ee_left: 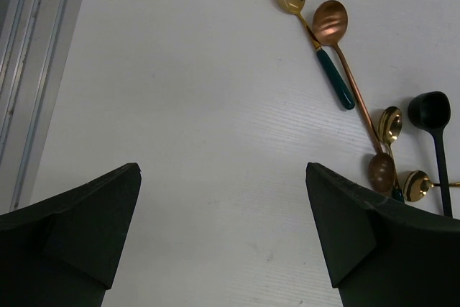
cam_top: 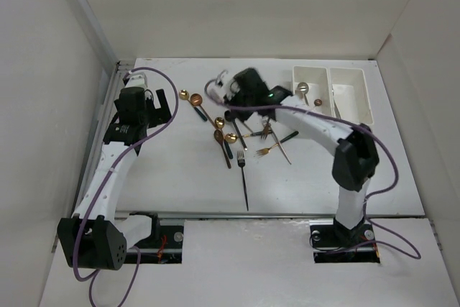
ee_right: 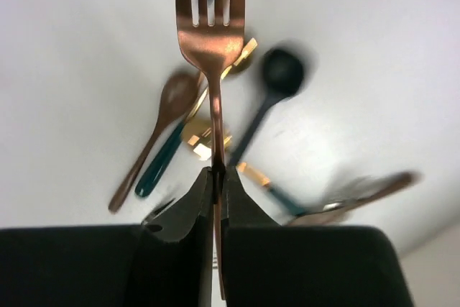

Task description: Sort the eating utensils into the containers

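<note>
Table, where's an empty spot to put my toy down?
Bare table lies between the left gripper and the gold spoon, and near the front on both sides of the black fork. The utensil pile in the middle is crowded, below the right gripper holding a copper fork.

Bare table point(cam_top: 180, 177) lies open beneath the left gripper point(ee_left: 221, 170); scattered utensils point(cam_top: 242, 163) and the right arm point(cam_top: 316, 124) block the way to the bins point(cam_top: 330, 88).

Two bins point(cam_top: 352, 98); about a dozen utensils point(cam_top: 244, 181)
</note>
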`<state>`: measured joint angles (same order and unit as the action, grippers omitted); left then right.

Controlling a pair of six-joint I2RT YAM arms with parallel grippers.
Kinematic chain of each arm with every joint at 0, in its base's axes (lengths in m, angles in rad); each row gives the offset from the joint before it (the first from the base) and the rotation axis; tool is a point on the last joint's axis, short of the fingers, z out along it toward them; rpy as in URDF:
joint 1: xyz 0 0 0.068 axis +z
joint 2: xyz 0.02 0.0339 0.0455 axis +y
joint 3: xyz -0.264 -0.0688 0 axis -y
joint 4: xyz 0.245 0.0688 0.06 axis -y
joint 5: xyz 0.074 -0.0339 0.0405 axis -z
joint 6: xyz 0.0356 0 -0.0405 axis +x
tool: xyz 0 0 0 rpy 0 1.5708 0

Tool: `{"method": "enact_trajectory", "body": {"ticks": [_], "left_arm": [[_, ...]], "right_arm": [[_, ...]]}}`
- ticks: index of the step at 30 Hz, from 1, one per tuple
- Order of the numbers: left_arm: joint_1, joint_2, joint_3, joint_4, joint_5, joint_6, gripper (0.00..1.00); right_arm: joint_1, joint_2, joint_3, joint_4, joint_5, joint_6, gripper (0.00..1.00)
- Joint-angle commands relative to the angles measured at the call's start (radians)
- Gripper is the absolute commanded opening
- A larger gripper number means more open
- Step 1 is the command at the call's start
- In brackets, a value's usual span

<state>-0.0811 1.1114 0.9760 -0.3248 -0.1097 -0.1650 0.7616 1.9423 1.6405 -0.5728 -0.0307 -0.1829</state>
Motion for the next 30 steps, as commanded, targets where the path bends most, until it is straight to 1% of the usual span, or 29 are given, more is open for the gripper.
{"method": "enact_trajectory", "body": {"ticks": [1, 2, 3, 5, 6, 7, 9, 10, 13, 16, 18, 23, 25, 27, 28, 30], "left_arm": [[0.004, -0.027, -0.005, 0.026, -0.002, 0.009, 0.99], [0.004, -0.027, -0.014, 0.026, -0.002, -0.001, 0.99], [0.004, -0.027, -0.014, 0.026, -0.002, -0.001, 0.99], [0.004, -0.027, -0.014, 0.026, -0.012, -0.001, 0.99], [0.004, -0.027, -0.014, 0.026, -0.012, -0.001, 0.99], [0.004, -0.038, -0.023, 0.026, -0.012, -0.001, 0.99], [0.004, -0.038, -0.023, 0.026, -0.021, -0.001, 0.99], [0.004, -0.038, -0.023, 0.026, -0.021, -0.001, 0.99], [0.023, -0.038, -0.023, 0.026, -0.021, -0.001, 0.99], [0.023, -0.038, -0.023, 0.026, -0.021, -0.001, 0.99], [0.032, -0.038, -0.023, 0.026, -0.021, -0.001, 0.99], [0.032, -0.038, -0.023, 0.026, -0.012, -0.001, 0.99], [0.032, -0.038, -0.023, 0.026, -0.012, -0.001, 0.99], [0.032, -0.038, -0.023, 0.026, -0.012, -0.001, 0.99], [0.032, -0.038, -0.023, 0.026, -0.012, -0.001, 0.99], [0.032, -0.038, -0.023, 0.026, -0.001, -0.001, 0.99]], "right_arm": [[-0.146, -0.198, 0.148, 0.132, -0.050, 0.065, 0.00], [-0.184, -0.210, 0.157, 0.133, -0.051, 0.077, 0.00], [-0.271, -0.220, 0.166, 0.143, -0.016, 0.077, 0.00], [-0.370, -0.220, 0.166, 0.154, 0.053, 0.077, 0.00], [-0.477, -0.220, 0.166, 0.154, 0.117, 0.077, 0.00], [-0.529, -0.209, 0.166, 0.154, 0.141, 0.077, 0.00], [-0.628, -0.151, 0.211, 0.130, 0.179, 0.077, 0.00], [-0.701, -0.129, 0.252, 0.119, 0.189, 0.077, 0.00], [-0.801, -0.050, 0.277, 0.108, 0.189, 0.063, 0.00], [-0.826, 0.024, 0.286, 0.079, 0.218, 0.025, 0.00], [-0.847, 0.068, 0.245, 0.070, 0.245, 0.014, 0.00], [-0.869, 0.118, 0.194, 0.048, 0.255, 0.014, 0.00], [-0.869, 0.132, 0.194, 0.027, 0.268, 0.014, 0.16], [-0.869, 0.115, 0.185, 0.027, 0.268, 0.023, 0.36], [-0.869, 0.103, 0.185, 0.037, 0.268, 0.023, 0.52], [-0.869, 0.060, 0.185, 0.037, 0.268, 0.023, 0.59]]}}
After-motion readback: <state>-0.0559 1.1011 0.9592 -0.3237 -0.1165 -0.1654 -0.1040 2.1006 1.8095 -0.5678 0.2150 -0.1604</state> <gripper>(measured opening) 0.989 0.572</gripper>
